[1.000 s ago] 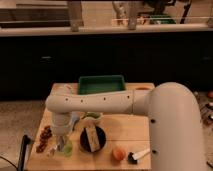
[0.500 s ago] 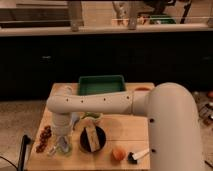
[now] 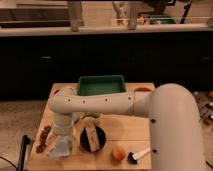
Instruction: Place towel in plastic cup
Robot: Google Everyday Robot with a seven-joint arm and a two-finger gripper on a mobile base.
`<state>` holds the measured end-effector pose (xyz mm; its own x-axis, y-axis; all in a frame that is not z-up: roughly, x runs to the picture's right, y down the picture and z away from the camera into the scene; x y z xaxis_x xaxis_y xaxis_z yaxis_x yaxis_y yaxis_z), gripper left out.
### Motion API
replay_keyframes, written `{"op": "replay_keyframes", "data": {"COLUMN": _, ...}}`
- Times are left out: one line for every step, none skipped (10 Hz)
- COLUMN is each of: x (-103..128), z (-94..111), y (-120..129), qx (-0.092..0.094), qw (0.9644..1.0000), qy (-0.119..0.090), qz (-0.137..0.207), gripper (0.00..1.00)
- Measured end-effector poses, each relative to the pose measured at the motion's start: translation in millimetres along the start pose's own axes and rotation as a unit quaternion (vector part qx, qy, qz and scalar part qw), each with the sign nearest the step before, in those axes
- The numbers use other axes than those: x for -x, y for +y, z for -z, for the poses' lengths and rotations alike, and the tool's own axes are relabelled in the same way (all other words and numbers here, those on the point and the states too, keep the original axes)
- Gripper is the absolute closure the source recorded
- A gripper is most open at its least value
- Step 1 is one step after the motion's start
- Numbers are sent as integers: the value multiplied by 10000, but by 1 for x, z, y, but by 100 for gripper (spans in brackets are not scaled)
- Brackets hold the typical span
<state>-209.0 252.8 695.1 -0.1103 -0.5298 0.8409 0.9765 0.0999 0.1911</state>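
Pale towel (image 3: 61, 148) sits just below my open pincer (image 3: 62, 136) at the desk's (image 3: 115, 127) near-left.

One gripper (image 3: 62, 136), one green tray (image 3: 101, 85)

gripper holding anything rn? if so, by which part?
No: the towel is beneath the open gripper at the table's front-left, not held by it.
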Motion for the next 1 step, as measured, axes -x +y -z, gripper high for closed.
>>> {"op": "replay_keyframes", "data": {"x": 0, "z": 1, "y": 1, "qx": -4, "qw": 10000, "qy": 16, "qz": 6, "gripper": 20}}
